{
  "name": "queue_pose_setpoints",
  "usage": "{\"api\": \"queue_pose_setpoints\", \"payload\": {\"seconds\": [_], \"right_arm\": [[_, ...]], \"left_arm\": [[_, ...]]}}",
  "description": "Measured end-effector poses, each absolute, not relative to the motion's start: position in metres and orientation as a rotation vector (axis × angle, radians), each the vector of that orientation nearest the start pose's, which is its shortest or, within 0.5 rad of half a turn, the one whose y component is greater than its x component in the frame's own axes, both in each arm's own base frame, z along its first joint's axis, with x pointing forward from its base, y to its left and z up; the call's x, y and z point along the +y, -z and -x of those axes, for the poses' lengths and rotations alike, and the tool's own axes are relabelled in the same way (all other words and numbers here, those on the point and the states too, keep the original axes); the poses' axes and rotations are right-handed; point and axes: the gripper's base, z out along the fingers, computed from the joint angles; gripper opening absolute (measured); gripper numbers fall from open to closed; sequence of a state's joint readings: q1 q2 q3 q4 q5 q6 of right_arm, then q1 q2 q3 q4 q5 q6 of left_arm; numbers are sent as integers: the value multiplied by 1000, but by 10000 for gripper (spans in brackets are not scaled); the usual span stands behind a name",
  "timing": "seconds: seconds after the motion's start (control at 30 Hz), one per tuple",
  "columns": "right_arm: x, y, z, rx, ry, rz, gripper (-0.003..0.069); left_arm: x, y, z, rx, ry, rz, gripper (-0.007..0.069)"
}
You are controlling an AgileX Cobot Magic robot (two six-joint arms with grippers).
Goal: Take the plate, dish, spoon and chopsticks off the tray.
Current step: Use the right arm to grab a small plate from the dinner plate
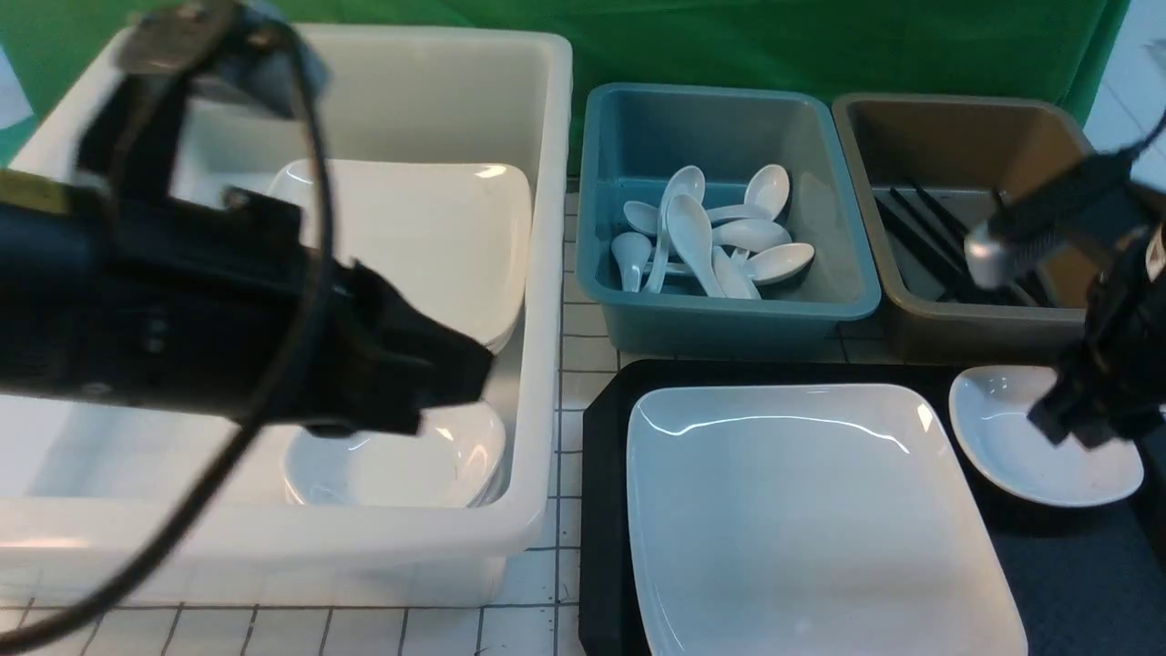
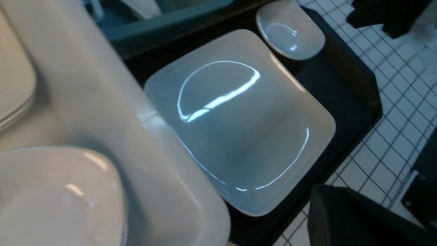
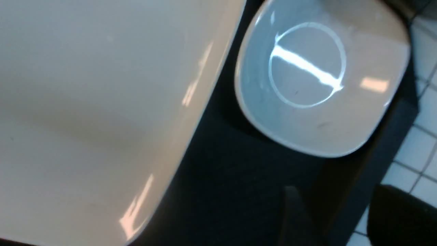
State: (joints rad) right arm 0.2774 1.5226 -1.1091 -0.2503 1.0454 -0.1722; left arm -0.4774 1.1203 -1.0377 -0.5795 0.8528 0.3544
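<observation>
Currently plate [image 1: 820, 528], dish [image 1: 1038, 446] on tray [image 1: 1075, 565]

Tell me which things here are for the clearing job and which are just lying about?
For the job:
- plate, on the tray
- dish, on the tray
- tray
- white tub, holding plates and bowls
- blue bin, holding spoons
- brown bin, holding black sticks

Just there:
- green cloth
</observation>
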Motion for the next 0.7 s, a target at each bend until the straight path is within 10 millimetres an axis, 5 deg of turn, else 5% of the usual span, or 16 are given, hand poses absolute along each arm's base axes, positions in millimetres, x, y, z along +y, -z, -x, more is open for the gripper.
{"api": "queue_pose_setpoints", "payload": {"seconds": [0.1, 0.27, 0.7], "right_arm": [[57, -226, -275, 2807, 306, 892, 451], [61, -199, -276, 2741, 266, 938, 484], [56, -173, -294, 2713, 380, 989, 487]], "left_arm": [[-167, -347, -187, 2307, 743, -847, -2], [-205, -331, -201, 2354, 710, -983, -2], [-207, -317, -216, 2363, 536, -1062, -2]]}}
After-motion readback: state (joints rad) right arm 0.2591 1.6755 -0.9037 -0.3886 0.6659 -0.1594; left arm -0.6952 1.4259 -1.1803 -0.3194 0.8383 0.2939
